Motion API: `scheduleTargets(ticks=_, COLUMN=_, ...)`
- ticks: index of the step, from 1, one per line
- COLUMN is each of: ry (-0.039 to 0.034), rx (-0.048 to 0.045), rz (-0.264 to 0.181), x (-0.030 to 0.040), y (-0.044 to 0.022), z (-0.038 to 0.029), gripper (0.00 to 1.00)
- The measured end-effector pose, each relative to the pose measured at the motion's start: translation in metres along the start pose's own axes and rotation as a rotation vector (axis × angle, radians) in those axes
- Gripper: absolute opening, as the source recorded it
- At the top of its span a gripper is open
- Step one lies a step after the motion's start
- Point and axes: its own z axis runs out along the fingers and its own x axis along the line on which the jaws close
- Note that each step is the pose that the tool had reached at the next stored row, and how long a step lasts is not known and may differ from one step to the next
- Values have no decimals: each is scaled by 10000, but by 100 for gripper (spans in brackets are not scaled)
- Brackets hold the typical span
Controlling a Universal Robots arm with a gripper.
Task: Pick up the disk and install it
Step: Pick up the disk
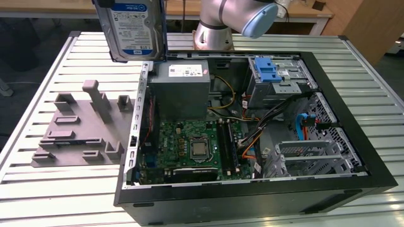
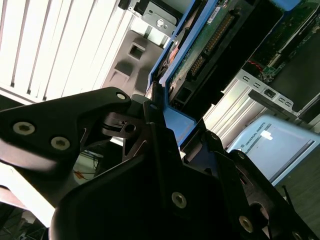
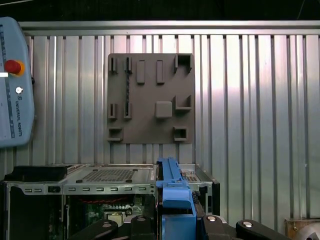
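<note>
A: What has the gripper (image 3: 173, 220) got?

B: The disk (image 1: 131, 28). The fingers (image 2: 154, 117) are drawn in tight on its blue rail frame, one on each side, with no gap that I can see. It has the disk by one end.

A: Why by the rails?

B: I'd say so the grip lands on plastic and stays off the label face and the green circuit side. The connector end is at the gripper, right beside the fingers.

A: Where is it over the table (image 1: 44, 189)?

B: High in the air, standing on edge with the label toward us. It hangs above the table edge where the arm (image 1: 224, 21) has its base, just outside the far left corner of the case (image 1: 252, 194). It touches nothing but the gripper.

A: So it's not installed.

B: No. The cage (image 1: 284, 81) with the blue latch (image 1: 268, 71) sits inside the case along that same edge. It's well apart from the disk, on the far side of the grey box (image 1: 183, 90).

A: And the grey plate (image 1: 75, 137)?

B: It lies flat on the table beside the case's open side wall, all raised pegs and slots. My guess is it's a stand that keeps parts in a known spot, so the gripper can find them.
</note>
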Motion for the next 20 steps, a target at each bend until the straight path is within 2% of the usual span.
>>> scheduleTargets(ticks=20, ry=0, rx=1, rz=1, x=-2, y=-118, z=-2, gripper=36)
